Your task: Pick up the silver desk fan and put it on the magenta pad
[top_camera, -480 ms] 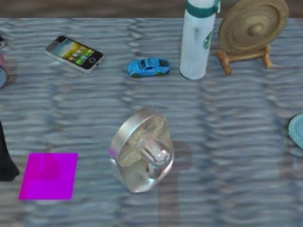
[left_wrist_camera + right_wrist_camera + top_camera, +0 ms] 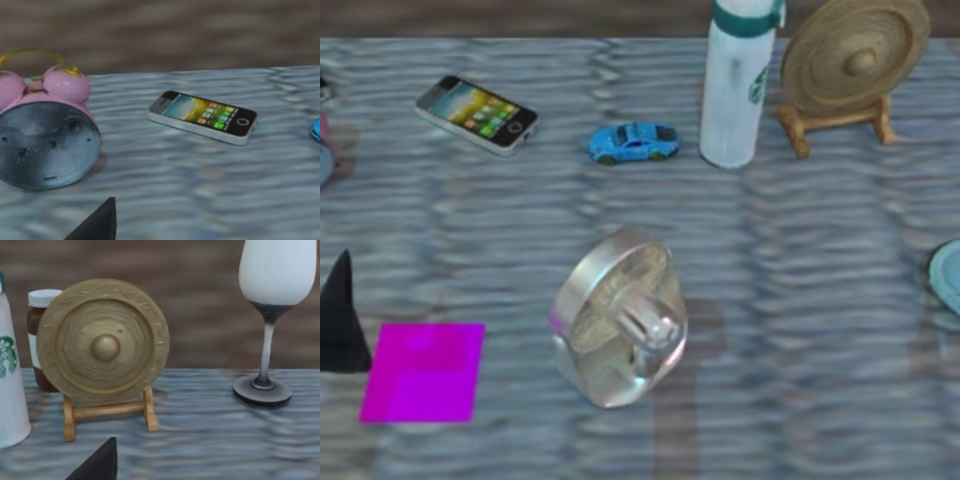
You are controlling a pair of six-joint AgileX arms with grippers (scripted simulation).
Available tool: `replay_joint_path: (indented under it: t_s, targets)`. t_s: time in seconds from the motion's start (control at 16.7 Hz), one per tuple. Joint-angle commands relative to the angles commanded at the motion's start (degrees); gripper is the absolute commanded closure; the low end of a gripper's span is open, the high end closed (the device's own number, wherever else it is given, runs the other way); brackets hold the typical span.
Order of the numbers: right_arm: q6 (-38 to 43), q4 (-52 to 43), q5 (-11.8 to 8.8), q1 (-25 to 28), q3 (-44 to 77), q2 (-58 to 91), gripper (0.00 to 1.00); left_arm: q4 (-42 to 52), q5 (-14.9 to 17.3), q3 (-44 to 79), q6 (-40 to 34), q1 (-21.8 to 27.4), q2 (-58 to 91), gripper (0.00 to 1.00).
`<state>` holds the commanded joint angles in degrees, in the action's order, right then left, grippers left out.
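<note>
The silver desk fan (image 2: pixel 618 318) lies tilted near the table's middle, a shiny ring with pale blades and a stubby hub pointing toward the front right. At the front left lies the magenta pad (image 2: pixel 423 371), flat and bare. My left gripper (image 2: pixel 342 322) shows as a black pointed shape at the table's left edge, just beside the pad's far left corner and well apart from the fan. In the left wrist view only a dark tip of the left gripper (image 2: pixel 97 225) shows. In the right wrist view a dark tip of the right gripper (image 2: pixel 97 464) shows; the top view does not show it.
Along the back stand a smartphone (image 2: pixel 477 114), a blue toy car (image 2: pixel 633 142), a white bottle (image 2: pixel 737 85) and a tan wooden disc on a stand (image 2: pixel 850 60). A pink alarm clock (image 2: pixel 42 135) sits at the far left, a wine glass (image 2: pixel 272 315) and a brown jar (image 2: pixel 40 340) at the right.
My left gripper has shifted a little farther into the top view from the left edge and now shows as a pointed shape. The fan and the pad have not moved.
</note>
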<state>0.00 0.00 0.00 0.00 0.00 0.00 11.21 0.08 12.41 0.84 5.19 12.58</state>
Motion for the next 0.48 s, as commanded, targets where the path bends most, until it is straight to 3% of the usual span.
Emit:
replay_joint_path:
  t_s: [0.48]
  targets:
    - [0.0, 0.0, 0.0, 0.0, 0.0, 0.0, 0.0, 32.53, -0.1, 41.26, 1.98, 14.55, 43.96, 0.0]
